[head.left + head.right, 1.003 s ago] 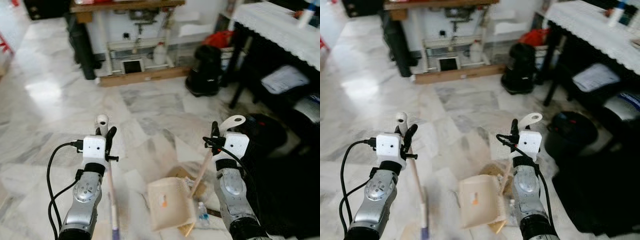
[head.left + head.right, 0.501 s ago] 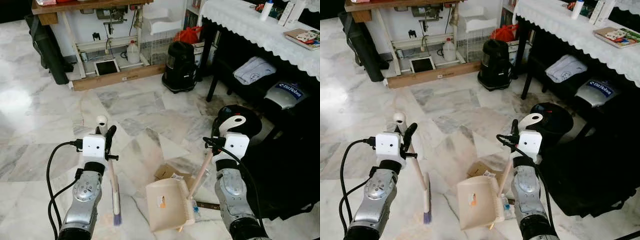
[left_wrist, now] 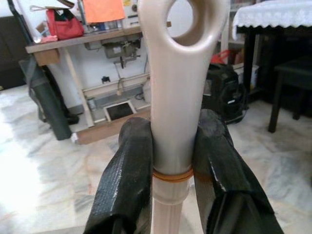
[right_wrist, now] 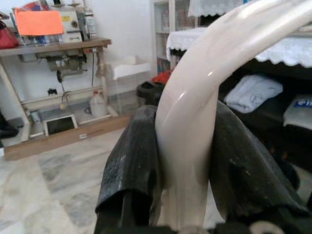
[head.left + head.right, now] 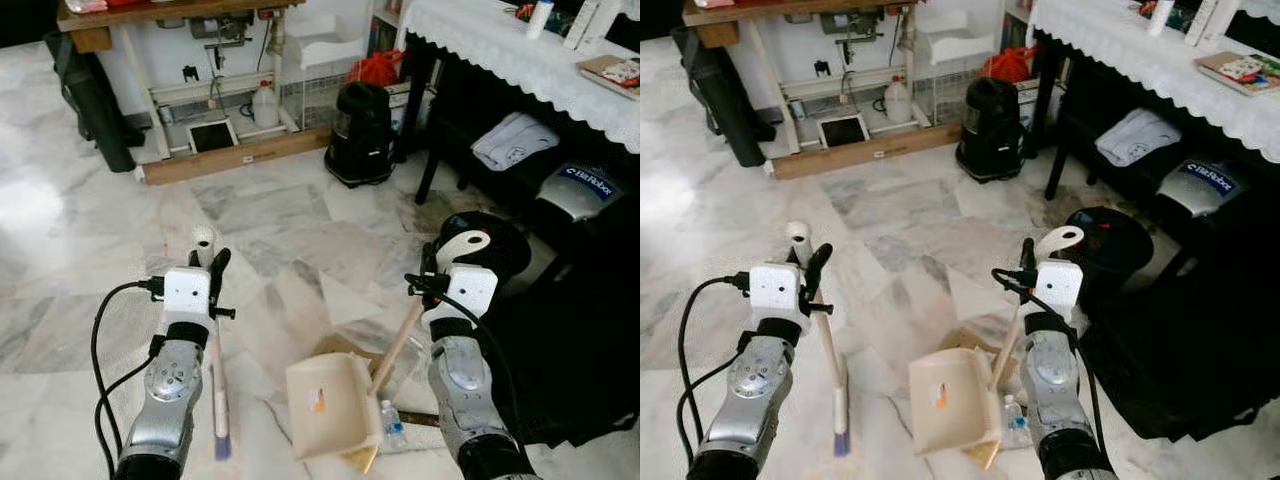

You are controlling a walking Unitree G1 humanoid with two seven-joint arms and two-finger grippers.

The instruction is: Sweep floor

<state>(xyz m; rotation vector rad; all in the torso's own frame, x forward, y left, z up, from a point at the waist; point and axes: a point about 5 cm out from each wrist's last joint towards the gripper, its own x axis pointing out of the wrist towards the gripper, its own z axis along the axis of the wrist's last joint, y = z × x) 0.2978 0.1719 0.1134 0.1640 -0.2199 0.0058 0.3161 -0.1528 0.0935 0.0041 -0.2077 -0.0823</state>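
Note:
My left gripper point(image 5: 210, 268) is shut on the cream handle of a broom point(image 5: 216, 385), whose purple bristle end point(image 5: 222, 447) rests on the marble floor. In the left wrist view the two black fingers point(image 3: 127, 180) clamp the handle point(image 3: 174, 97) below its ring end. My right gripper point(image 5: 440, 262) is shut on the long handle point(image 5: 397, 340) of a cream dustpan point(image 5: 328, 402) that sits on the floor between my arms. A brown cardboard piece point(image 5: 352, 349) and a small plastic bottle point(image 5: 391, 425) lie beside the pan.
A black vacuum cleaner point(image 5: 362, 132) stands ahead near a wooden workbench point(image 5: 180, 60). A black table with a white lace cloth point(image 5: 520, 60) runs along the right, with bags point(image 5: 585, 185) and a dark round object point(image 5: 490, 245) beneath it. Open marble floor lies to the left.
The broom's bristle end has shifted slightly left and the dustpan has moved a little left and tilted. The camera has shifted slightly; both grippers keep their hold.

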